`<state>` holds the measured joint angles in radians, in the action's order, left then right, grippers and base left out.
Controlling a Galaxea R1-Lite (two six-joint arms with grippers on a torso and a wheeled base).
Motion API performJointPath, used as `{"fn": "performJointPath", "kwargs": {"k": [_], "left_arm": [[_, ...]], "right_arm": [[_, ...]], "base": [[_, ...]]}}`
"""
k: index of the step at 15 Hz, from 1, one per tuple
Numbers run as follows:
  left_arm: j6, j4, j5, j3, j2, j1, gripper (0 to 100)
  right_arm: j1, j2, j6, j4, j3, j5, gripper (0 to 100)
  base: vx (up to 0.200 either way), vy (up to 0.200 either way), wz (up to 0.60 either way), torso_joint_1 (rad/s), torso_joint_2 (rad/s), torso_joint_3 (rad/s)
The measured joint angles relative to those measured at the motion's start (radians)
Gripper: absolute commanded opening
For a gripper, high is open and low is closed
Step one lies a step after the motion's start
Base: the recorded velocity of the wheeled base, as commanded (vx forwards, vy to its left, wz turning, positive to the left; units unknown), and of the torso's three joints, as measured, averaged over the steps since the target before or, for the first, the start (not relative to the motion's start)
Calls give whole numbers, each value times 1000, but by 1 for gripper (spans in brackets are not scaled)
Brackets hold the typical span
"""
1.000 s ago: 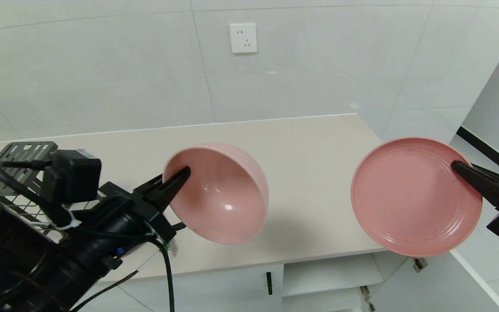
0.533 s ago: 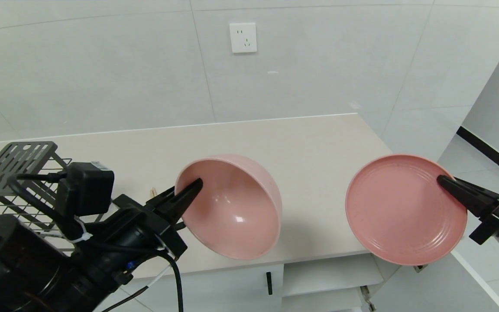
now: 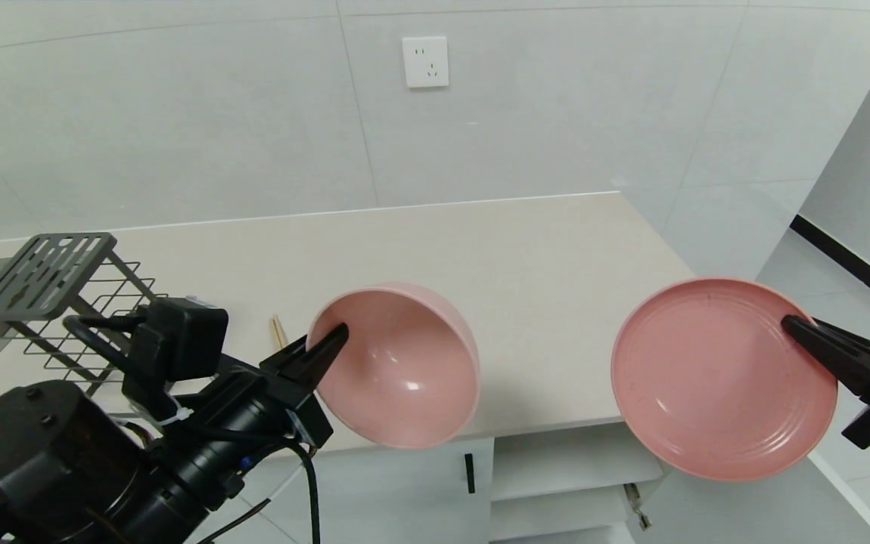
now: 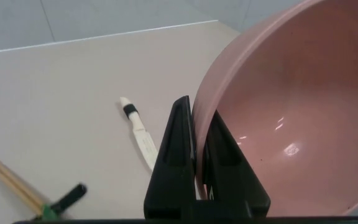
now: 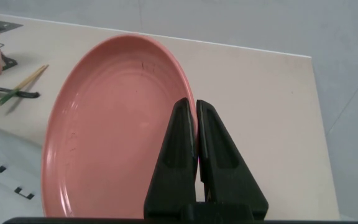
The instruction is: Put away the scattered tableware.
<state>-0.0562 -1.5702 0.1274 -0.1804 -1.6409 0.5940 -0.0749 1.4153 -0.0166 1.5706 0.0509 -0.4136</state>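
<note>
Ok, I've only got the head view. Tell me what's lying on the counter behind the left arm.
Observer: A white utensil with a black band lies on the counter, near the chopsticks.
Operator: Check the grip on the bowl.
Observer: The left gripper has one finger inside the bowl and one outside, pinching the rim.
Operator: Now do the right side.
Observer: The right gripper pinches the rim of the plate the same way, one finger on each face.
</note>
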Motion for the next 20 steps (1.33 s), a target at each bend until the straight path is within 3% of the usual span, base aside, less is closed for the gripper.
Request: {"fn": "performJointPath", "kwargs": {"k": [4,7,15,20], "left_arm": [[7,0,0,56,37,0,0],[45,0,0,116,63,0,0],[49,0,-1,144,84,1,0],[49,0,-2,168,96,1,0]], "right_arm": [[0,-7,0,0,-5,0,0],[0,-7,-1,-1,-6,0,0],[1,-10,-8,-1,-33,0,0],[1,-18,-8,-2,-36,0,0]], "base": [[-200,0,0,0,2,1],[0,0,0,0,0,0],[0,0,0,-42,88,42],[0,0,-480,-186,371,185]]}}
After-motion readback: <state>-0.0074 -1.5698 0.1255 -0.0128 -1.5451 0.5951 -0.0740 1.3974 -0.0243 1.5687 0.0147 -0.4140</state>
